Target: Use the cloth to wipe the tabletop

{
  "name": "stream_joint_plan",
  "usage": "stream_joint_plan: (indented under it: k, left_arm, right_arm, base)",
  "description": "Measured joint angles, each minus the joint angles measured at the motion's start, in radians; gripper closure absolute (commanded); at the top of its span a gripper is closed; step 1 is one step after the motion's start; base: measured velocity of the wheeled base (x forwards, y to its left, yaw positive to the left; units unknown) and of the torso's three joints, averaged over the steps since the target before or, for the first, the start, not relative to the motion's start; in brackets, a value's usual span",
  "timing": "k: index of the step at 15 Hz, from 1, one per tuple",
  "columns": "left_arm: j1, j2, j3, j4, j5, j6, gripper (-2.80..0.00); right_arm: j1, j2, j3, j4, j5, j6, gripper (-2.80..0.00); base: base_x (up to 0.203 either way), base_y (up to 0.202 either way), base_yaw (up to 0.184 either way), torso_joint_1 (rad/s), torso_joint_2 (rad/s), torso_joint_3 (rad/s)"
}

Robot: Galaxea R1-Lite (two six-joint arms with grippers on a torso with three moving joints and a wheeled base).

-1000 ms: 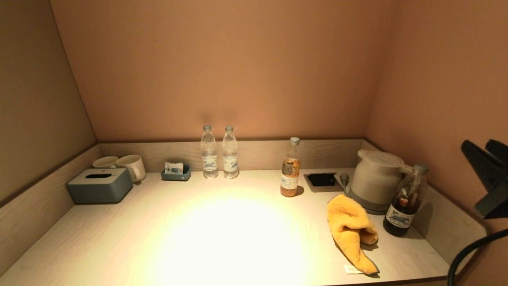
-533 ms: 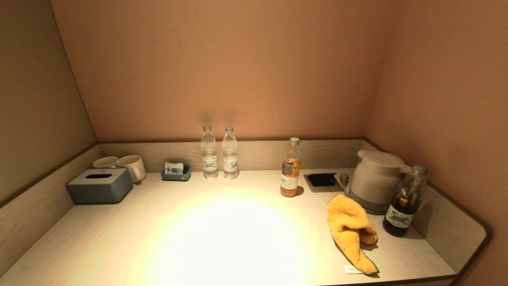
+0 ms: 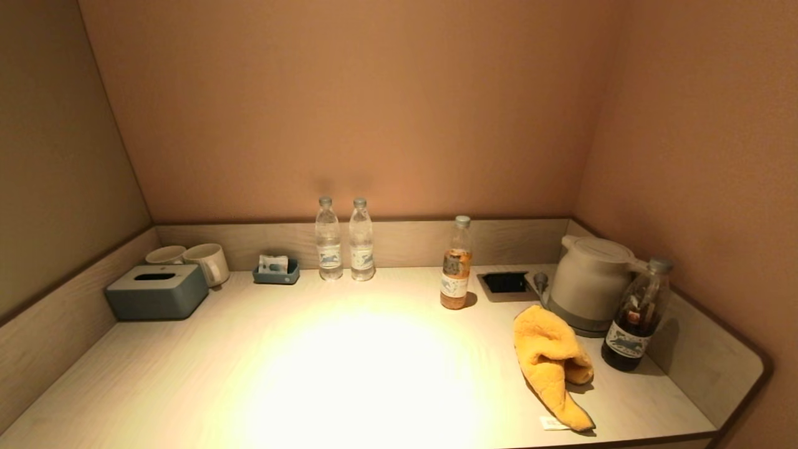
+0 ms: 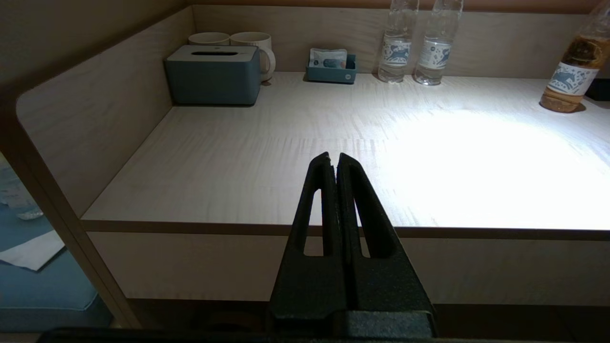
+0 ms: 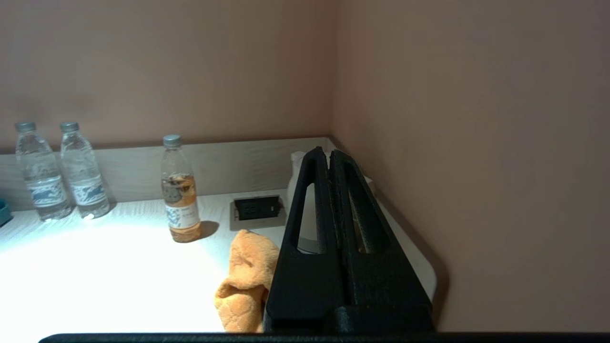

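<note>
The right pincer (image 5: 329,157) has gone out of the head view. One second ago it showed at the right edge; now it is pulled back and sits off the surface (image 3: 349,374), near the front right corner. Its two fingers are pressed together and hold nothing. The left pincer (image 4: 332,162) waits just off the front edge, nearer the left side, also closed and empty.

So it looks like the wiping is over. The cloth (image 3: 552,362) is no longer moving. It lies in a bunched heap near the front right corner, with nothing holding it. To wipe again, a pincer would have to open and pick it up.

Just behind the cloth is the kettle (image 3: 589,284), with a dark bottle (image 3: 636,318) beside it by the right edge. Further in stands an orange bottle (image 3: 456,265). Two water bottles (image 3: 345,240) stand at the back edge. A tissue box (image 3: 156,292) and two cups (image 3: 190,259) sit in the back left corner.
</note>
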Motion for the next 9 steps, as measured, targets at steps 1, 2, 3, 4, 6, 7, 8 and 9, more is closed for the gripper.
stream_joint_plan:
  k: [1,2,3,4,6,7,8,9]
  left_arm:
    - [0.000,0.000,0.000,0.000,0.000,0.000,0.00]
    - [0.000,0.000,0.000,0.000,0.000,0.000,0.00]
    - [0.000,0.000,0.000,0.000,0.000,0.000,0.00]
    - [0.000,0.000,0.000,0.000,-0.001,0.000,0.00]
    - [0.000,0.000,0.000,0.000,0.000,0.000,0.00]
    - [0.000,0.000,0.000,0.000,0.000,0.000,0.00]
    - [0.000,0.000,0.000,0.000,0.000,0.000,0.00]
    - [0.000,0.000,0.000,0.000,0.000,0.000,0.00]
  right_arm:
    - [-0.002,-0.034,-0.004,0.029,-0.007,-0.004,0.00]
    - [-0.004,-0.059,-0.007,0.056,-0.011,-0.006,0.00]
    - [-0.015,-0.080,-0.008,0.079,-0.016,-0.009,0.00]
    - [-0.044,-0.106,-0.008,0.098,-0.018,-0.015,0.00]
    - [-0.084,-0.154,-0.005,0.127,-0.014,-0.030,0.00]
    - [-0.094,-0.172,-0.003,0.138,-0.014,-0.032,0.00]
    - [-0.107,-0.198,0.000,0.152,-0.012,-0.032,0.00]
    - [-0.126,-0.229,0.002,0.174,-0.010,-0.032,0.00]
  base:
    - [0.000,0.000,0.000,0.000,0.00,0.000]
    - [0.000,0.000,0.000,0.000,0.00,0.000]
    - [0.000,0.000,0.000,0.000,0.00,0.000]
    - [0.000,0.000,0.000,0.000,0.00,0.000]
    - [0.000,0.000,0.000,0.000,0.00,0.000]
    - [0.000,0.000,0.000,0.000,0.00,0.000]
    - [0.000,0.000,0.000,0.000,0.00,0.000]
    - [0.000,0.000,0.000,0.000,0.00,0.000]
